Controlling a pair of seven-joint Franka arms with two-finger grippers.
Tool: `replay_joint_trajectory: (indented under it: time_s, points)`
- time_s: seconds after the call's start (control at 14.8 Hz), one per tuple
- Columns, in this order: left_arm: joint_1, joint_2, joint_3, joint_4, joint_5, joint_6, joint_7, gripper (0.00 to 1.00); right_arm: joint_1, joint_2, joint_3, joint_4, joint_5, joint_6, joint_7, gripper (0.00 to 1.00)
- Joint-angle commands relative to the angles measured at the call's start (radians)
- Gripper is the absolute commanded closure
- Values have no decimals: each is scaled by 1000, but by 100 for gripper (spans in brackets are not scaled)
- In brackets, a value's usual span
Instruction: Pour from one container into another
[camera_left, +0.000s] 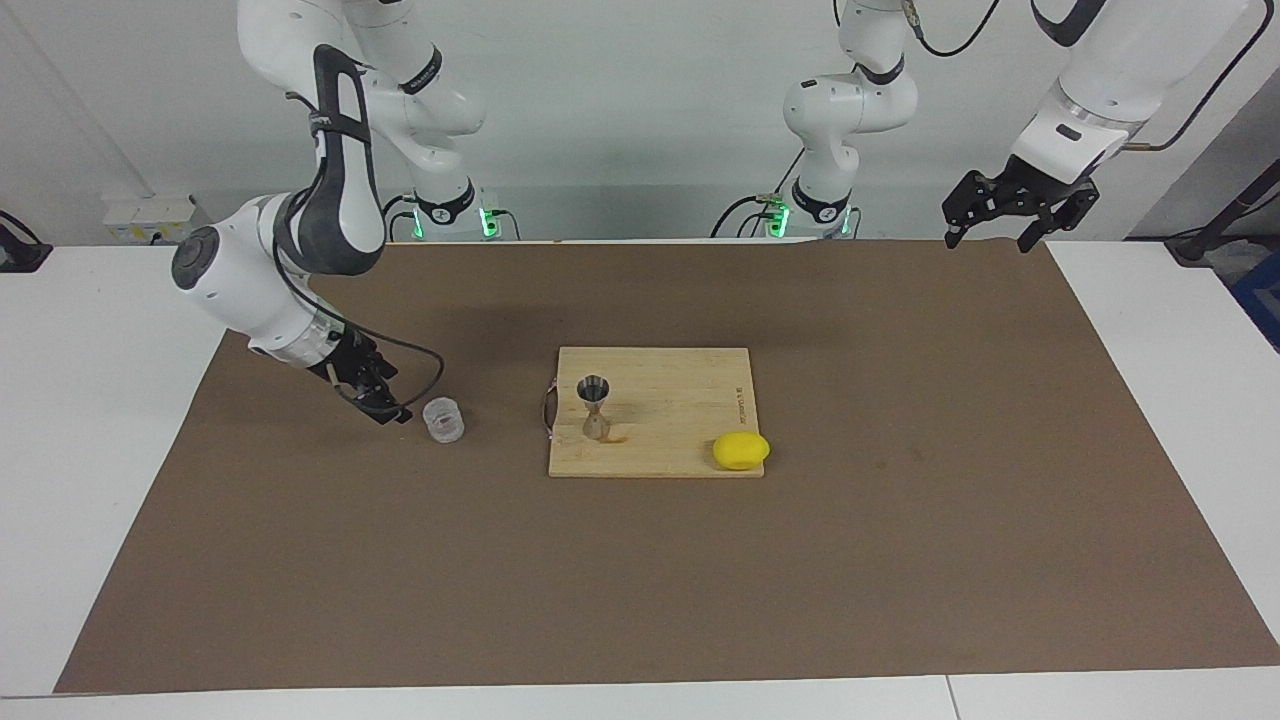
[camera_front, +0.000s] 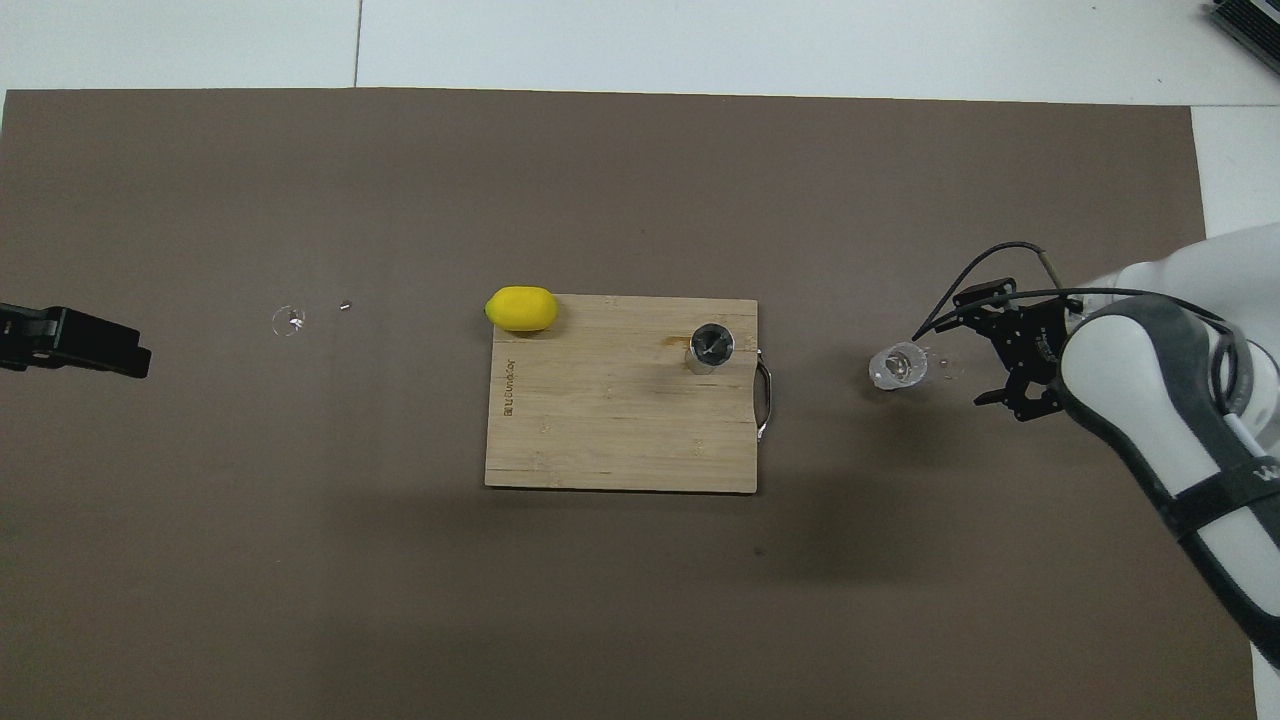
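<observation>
The clear ribbed glass cup (camera_left: 443, 419) stands upright on the brown mat, beside the cutting board toward the right arm's end; it also shows in the overhead view (camera_front: 897, 365). The steel hourglass jigger (camera_left: 595, 405) stands upright on the wooden cutting board (camera_left: 680, 440), near the board's handle end, and shows from above (camera_front: 711, 346). My right gripper (camera_left: 388, 405) is low, open and empty, just beside the cup and apart from it; the overhead view (camera_front: 975, 350) shows the fingers spread. My left gripper (camera_left: 988, 235) is open and empty, and waits raised over the mat's edge at the left arm's end.
A yellow lemon (camera_left: 741, 450) lies at the board's corner farthest from the robots, toward the left arm's end (camera_front: 521, 308). The board has a metal handle (camera_front: 765, 400) facing the cup. Two small shiny specks (camera_front: 288, 320) lie on the mat near the left gripper (camera_front: 120, 350).
</observation>
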Motion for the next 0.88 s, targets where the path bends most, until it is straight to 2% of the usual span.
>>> replay_joint_trajectory:
  time_s: [0.0,0.14,0.34,0.68,0.81]
  points:
    - [9,-13,-2,-7,-11,-10,11,0,59,-24,4,7,-112,-1,-124,0]
    - [9,-13,-2,-7,-11,-8,11,0,105,-50,6,7,-216,-1,-238,0]
    - [9,-14,-4,-7,-11,-10,11,0,110,-116,7,37,-255,-32,-328,0]
    - [9,-13,-2,-7,-11,-10,11,0,106,-130,6,279,-318,-285,-436,0]
    - [9,-13,-2,-7,-11,-8,11,0,100,-134,0,327,-319,-345,-438,0]
